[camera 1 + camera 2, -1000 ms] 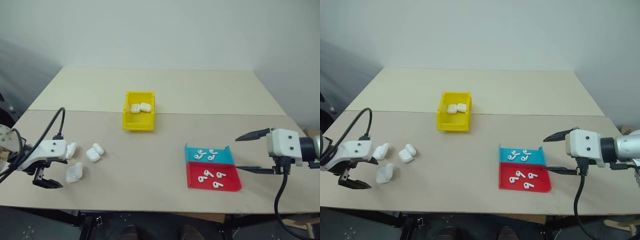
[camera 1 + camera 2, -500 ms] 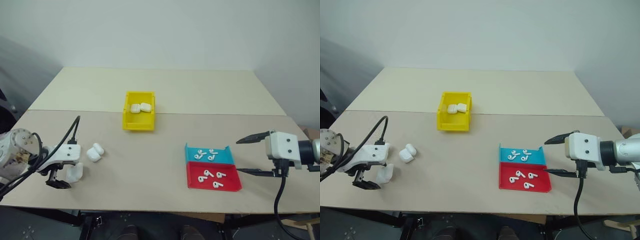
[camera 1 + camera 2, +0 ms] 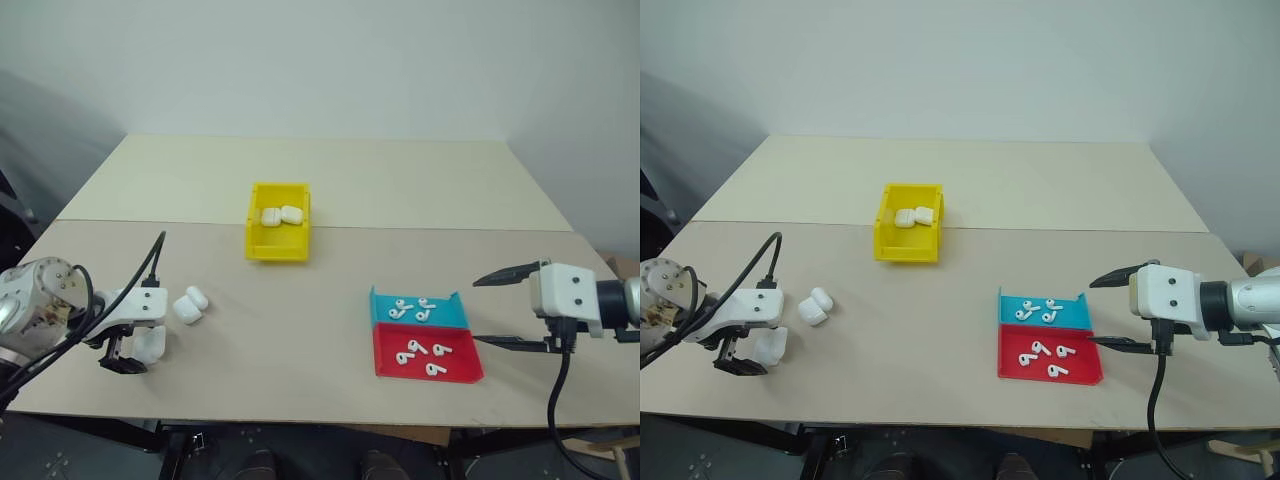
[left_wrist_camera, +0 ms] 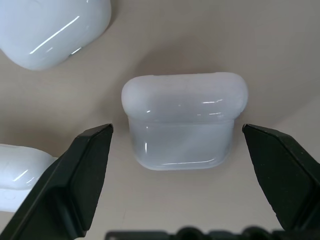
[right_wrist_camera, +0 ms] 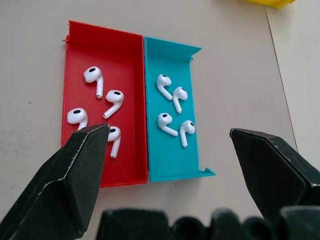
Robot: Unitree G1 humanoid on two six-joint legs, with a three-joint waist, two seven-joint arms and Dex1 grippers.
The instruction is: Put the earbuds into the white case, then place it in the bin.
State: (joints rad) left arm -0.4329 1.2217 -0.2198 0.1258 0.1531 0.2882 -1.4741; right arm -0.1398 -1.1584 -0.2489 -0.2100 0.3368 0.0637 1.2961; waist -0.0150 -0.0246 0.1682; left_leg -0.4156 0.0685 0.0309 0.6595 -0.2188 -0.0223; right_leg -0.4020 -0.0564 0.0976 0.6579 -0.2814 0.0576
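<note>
Left claw (image 3: pixel 123 358) swung in from the near-left edge of the counter (image 3: pixel 330 290), rightward and farther in. Came over the nearest white case (image 4: pixel 184 120), fingers wide apart on either side, not touching it. Covered the case (image 3: pixel 150 345) partly, plus the neighbour once visible farther left.

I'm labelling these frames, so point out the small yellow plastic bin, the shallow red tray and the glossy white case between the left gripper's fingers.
Small yellow plastic bin (image 3: pixel 274 248): left eye view, front wall.
Shallow red tray (image 3: pixel 455 374): left eye view, bare floor.
Glossy white case (image 4: pixel 182 135): left wrist view, body middle.
</note>
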